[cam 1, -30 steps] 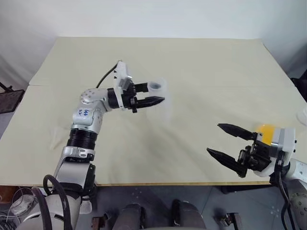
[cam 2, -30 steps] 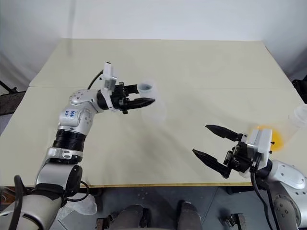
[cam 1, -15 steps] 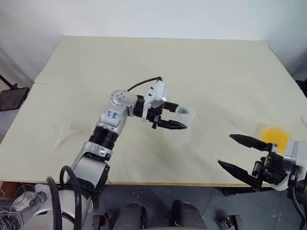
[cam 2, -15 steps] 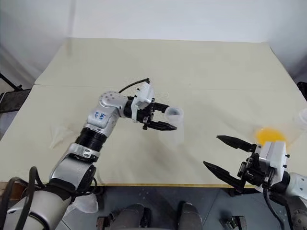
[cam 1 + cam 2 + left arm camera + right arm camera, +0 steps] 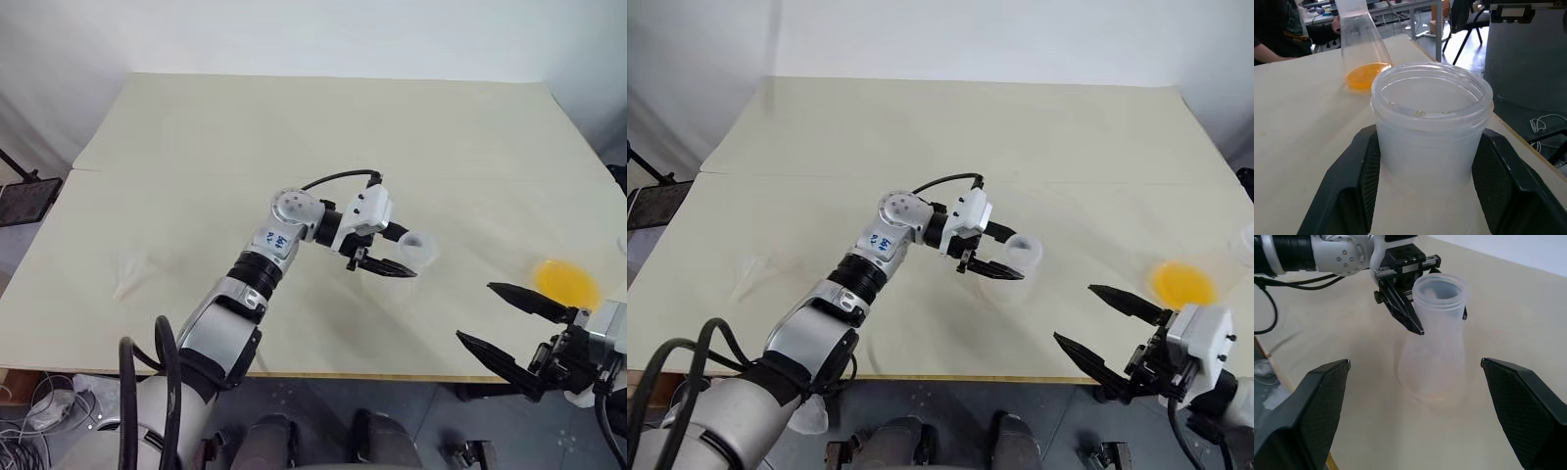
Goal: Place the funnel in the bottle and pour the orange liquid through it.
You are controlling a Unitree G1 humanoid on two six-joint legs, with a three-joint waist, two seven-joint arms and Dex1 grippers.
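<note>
Left gripper (image 5: 394, 251) is clamped around the neck of the frosty clear plastic bottle (image 5: 1436, 333), cone-shaped with a round ribbed mouth. Right gripper (image 5: 507, 323) gapes wide, empty, near the orange liquid (image 5: 565, 282).

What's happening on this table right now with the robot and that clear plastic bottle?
The left gripper is shut on the neck of the clear bottle, which stands upright on the table. The right gripper hangs open near the table's front edge, holding nothing. The orange liquid sits in its own container on the robot's right, and the funnel lies on the table far to the left, untouched.
</note>
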